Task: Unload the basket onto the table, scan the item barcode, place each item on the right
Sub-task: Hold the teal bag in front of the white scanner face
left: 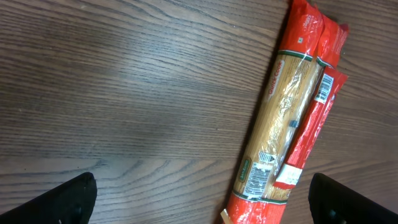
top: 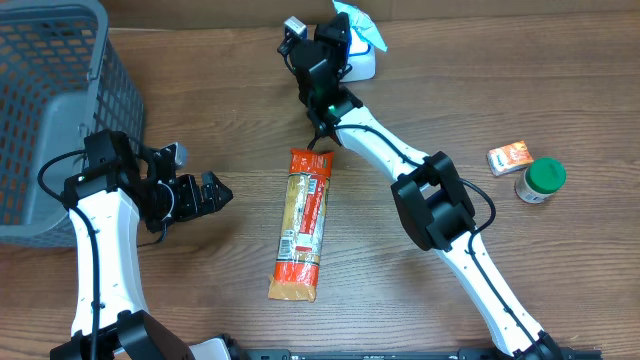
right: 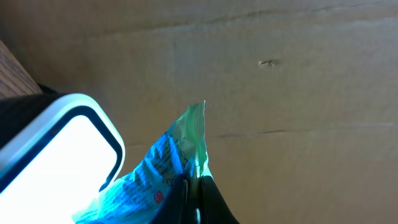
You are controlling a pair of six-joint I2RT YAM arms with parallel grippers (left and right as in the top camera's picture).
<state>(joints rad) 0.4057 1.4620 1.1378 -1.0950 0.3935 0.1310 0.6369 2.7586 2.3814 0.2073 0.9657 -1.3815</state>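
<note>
Overhead and wrist views of a two-arm scanning station on a wooden worktop (top: 200, 90). The right arm reaches to the far edge, where the right gripper (right: 194, 194) is clamped tight on the lower edge of a blue-green packet (right: 166, 160). The packet is held upright, just beside the lit window of a white-rimmed scanner (right: 62, 152). From the right wrist view it cannot be told whether packet and scanner touch, and no barcode can be made out on the packet. Behind both stands a brown cardboard wall (right: 280, 81). The left gripper (left: 202, 208) hangs low over the worktop with its jaws spread wide and holding nothing; its two dark fingertips (left: 65, 198) show only at the lower corners of the left wrist view. A long red-and-clear package of spaghetti (top: 304, 225) lies flat at mid-worktop, between the two arms, just to the right of the left gripper and apart from it. A white label with a barcode shows near its near end. A grey mesh basket (top: 55, 110) occupies the far left corner. At the right side, well apart from the arms, a small orange box (top: 510, 157) lies just beside a green-lidded jar (top: 541, 181).
</note>
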